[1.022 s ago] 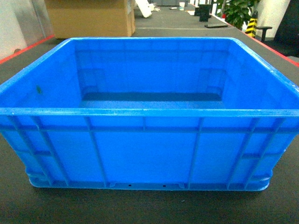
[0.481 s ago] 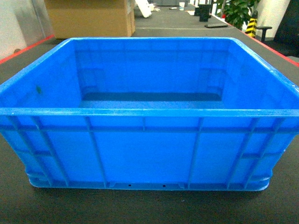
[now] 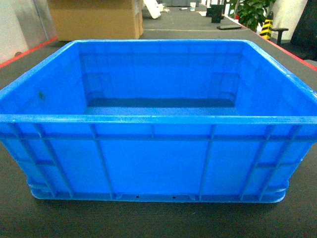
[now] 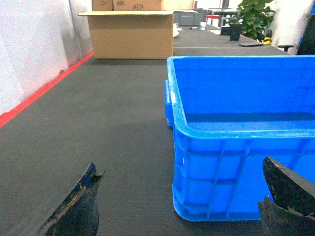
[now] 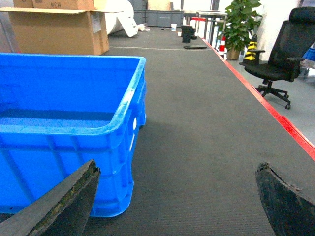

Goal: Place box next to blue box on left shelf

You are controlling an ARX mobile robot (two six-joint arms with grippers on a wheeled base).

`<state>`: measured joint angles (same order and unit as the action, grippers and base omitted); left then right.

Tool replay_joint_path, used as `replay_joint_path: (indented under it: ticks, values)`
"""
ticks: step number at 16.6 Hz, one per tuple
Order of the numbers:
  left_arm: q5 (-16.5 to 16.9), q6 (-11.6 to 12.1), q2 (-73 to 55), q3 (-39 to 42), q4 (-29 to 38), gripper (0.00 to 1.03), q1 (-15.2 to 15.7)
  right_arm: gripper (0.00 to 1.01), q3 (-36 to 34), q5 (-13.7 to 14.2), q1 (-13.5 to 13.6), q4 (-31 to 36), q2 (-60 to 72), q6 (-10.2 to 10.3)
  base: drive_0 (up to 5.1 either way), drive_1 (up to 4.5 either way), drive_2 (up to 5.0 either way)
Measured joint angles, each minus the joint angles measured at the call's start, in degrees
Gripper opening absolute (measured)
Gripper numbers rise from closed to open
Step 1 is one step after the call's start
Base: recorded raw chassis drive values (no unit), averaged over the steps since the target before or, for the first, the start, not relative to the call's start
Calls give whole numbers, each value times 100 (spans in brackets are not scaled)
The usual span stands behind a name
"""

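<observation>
Head view: the blue crate [image 3: 158, 124] sits on the dark grey floor mat [image 3: 158, 218], square to the camera and filling most of the frame. It is empty. Compared with the frames from a second and half a second ago, nothing has shifted; crate and background match. No gripper appears in this view. A cardboard box [image 3: 96, 19] stands well behind the crate. No shelf or second blue box is visible.

Left wrist view: the left gripper [image 4: 182, 201] has its fingers spread wide apart, one finger [image 4: 78, 209] over bare mat, the other at the crate's near left corner. The crate's corner lies between them, not touched.

Right wrist view: the right gripper [image 5: 177, 201] is likewise spread wide and holds nothing. Its left finger [image 5: 64, 206] sits in front of the crate's near right corner; the other is over bare mat. An office chair [image 5: 283, 54] stands beyond the red floor line [image 5: 275, 115].

Assessment: with no change recorded, the lift has not begun. Both arms appear staged at the crate's sides, and the grasp is the likely next step.
</observation>
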<state>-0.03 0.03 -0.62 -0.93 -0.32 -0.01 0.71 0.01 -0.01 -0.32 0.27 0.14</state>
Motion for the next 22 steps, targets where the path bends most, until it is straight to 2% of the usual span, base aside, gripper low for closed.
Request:
replay_joint_path:
  ticks: [18,19,20,21,22]
  values:
    - [0,0,0,0,0,98,0,98,0,0,0,0,0,0,0,0,0]
    - [-343,-4,-61,-68,-319,98,-118,98,42,328,114,-223,61,72,0,0,0]
    - [-1078,-66,-472,-256,-765,98,-553,98,216,1458,684,-608,511,365,0,0,0]
    - [-1641,-107,-750,-306,-787,98,-713,98,227,2332,1056,-492,815,562,0,0,0]
    - [-1781,-109,-918,-308,-407,98,-688,98,234,3047,1119,37,977,616,0,0,0]
